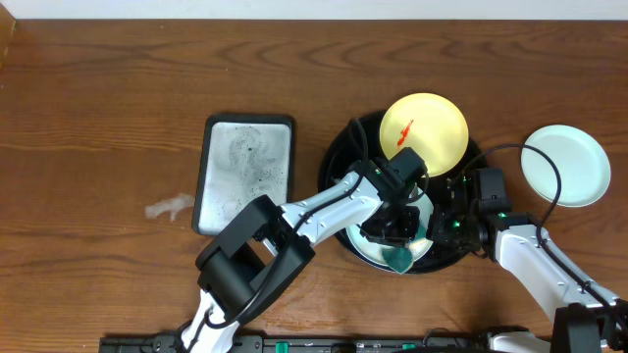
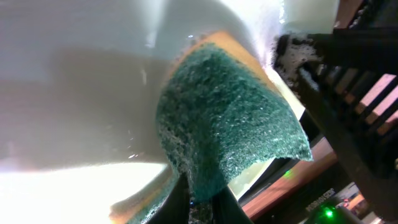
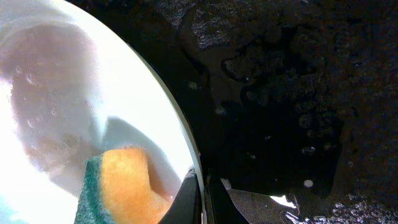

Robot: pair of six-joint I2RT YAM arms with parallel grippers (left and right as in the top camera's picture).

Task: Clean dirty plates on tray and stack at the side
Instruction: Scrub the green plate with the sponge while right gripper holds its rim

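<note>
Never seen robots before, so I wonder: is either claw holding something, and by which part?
The left gripper pinches the sponge near its middle. The right gripper appears clamped on the rim of the plate under the sponge.

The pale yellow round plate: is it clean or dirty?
Dirty: the pale yellow round plate shows a red smear left of its middle.
</note>
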